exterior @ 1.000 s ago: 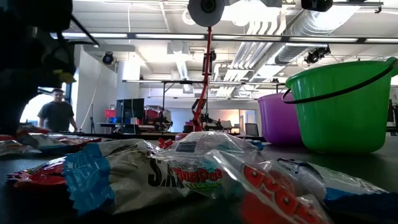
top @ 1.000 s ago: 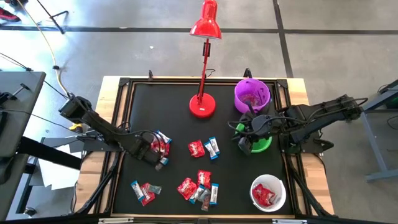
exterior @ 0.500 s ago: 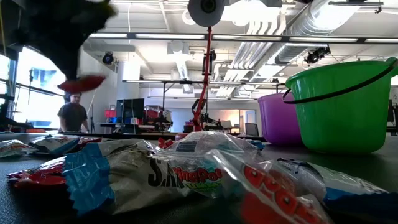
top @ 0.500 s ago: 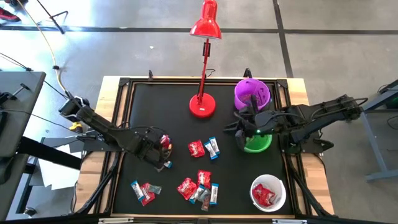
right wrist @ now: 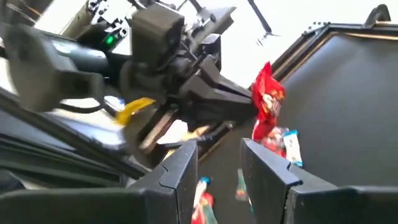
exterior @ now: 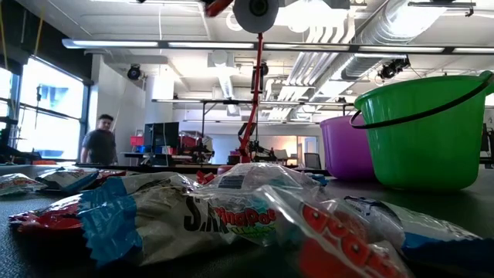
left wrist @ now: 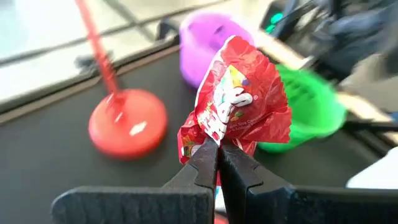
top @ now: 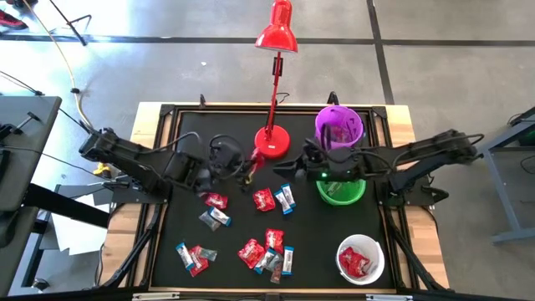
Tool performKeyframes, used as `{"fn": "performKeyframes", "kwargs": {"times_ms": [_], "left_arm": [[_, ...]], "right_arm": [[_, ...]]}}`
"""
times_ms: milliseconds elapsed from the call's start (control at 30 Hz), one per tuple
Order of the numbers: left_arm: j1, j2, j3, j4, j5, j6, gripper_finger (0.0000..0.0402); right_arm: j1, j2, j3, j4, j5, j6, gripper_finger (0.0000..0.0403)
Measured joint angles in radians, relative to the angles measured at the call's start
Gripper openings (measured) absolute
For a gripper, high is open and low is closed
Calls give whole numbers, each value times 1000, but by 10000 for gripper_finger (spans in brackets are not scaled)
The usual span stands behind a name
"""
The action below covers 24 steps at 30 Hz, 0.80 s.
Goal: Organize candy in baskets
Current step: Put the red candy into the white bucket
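Black mat (top: pixel 188 138), red lamp (top: pixel 272 142) at back. My L gripper (top: pixel 248 170) reaches twd lamp base, pinched tight on red candy (left wrist: pixel 239 102), wrapper upright, long axis vertical, above the mat. R gripper (top: pixel 294 170) faces it, fingers (right wrist: pixel 267 171) parted, empty. 3 baskets: purple (top: pixel 338 125), green (top: pixel 343 192), white (top: pixel 360 259).

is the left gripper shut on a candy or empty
Shut on a candy: in its wrist view the left gripper pinches a red candy by the wrapper's lower edge, held above the table.
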Motion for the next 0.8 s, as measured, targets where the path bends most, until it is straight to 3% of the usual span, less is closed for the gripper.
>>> {"fn": "performKeyframes", "kwargs": {"times_ms": [200, 433, 800], "left_arm": [[26, 0, 10, 158, 21, 162, 0], [40, 0, 10, 182, 37, 171, 0], [38, 0, 10, 226, 40, 191, 0]], "right_arm": [[-24, 28, 0, 61, 0, -19, 116], [-37, 27, 0, 78, 68, -71, 117], [-70, 27, 0, 72, 71, -90, 120]]}}
